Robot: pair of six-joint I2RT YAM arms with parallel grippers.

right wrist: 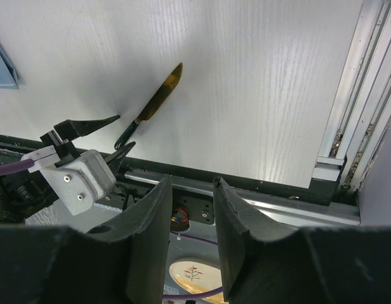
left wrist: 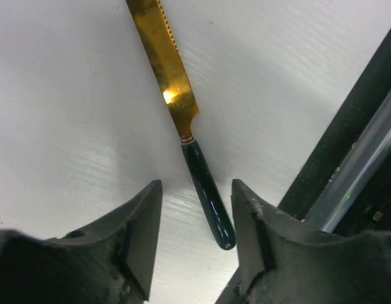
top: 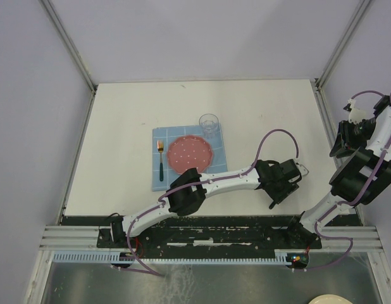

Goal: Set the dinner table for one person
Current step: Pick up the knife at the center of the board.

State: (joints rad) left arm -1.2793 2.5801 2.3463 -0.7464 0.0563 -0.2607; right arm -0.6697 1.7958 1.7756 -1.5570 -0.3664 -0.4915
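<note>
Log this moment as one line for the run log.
phase: pre-grasp | left gripper: open, straddling knife handle on dinner table | right gripper: open, empty | placemat: fork, plate, glass set

So the whole thing sits in a boxy enclosure: plain pale lavender-grey walls [top: 208,38] at the back and on both sides, with silver aluminium struts [top: 68,43] running up the back corners. The desk [top: 119,126] is matte white and reaches pretty much from wall to wall. Along its near edge there's a scuffed black base plate [top: 246,221], then silver rails [top: 75,239] and a white toothed strip [top: 214,258]. Below that, a brushed grey metal sheet [top: 88,282] catches a bit of glare. Lighting's soft and even.
</note>
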